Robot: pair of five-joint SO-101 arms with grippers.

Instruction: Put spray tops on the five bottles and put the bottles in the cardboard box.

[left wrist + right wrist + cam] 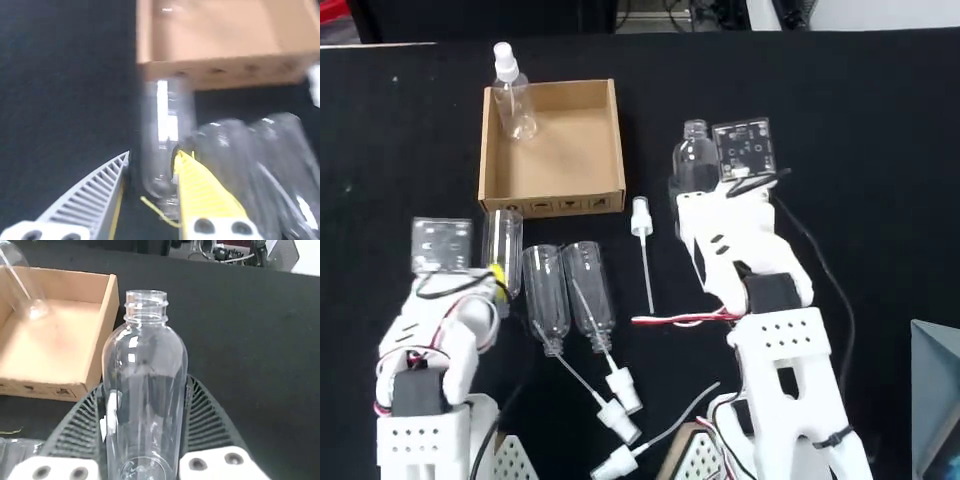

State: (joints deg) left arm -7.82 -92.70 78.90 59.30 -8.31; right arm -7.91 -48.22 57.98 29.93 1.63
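Observation:
My right gripper [142,460] is shut on a clear uncapped bottle [145,390], which it holds upright right of the cardboard box [550,150]; the high view has that bottle [694,150] at mid-table. One bottle with a spray top [510,95] leans in the box's far left corner. My left gripper [150,200] is open, its grey and yellow fingers on either side of the near end of a lying bottle [165,130] that reaches the box's front wall. Two more bottles [565,290] lie beside it. A loose spray top [640,215] lies between box and right arm.
Three spray tops with long dip tubes [620,400] lie near the table's front edge, between the two arm bases. A red and white cable [680,320] runs from the right arm. The black table [880,150] stretches away to the far right.

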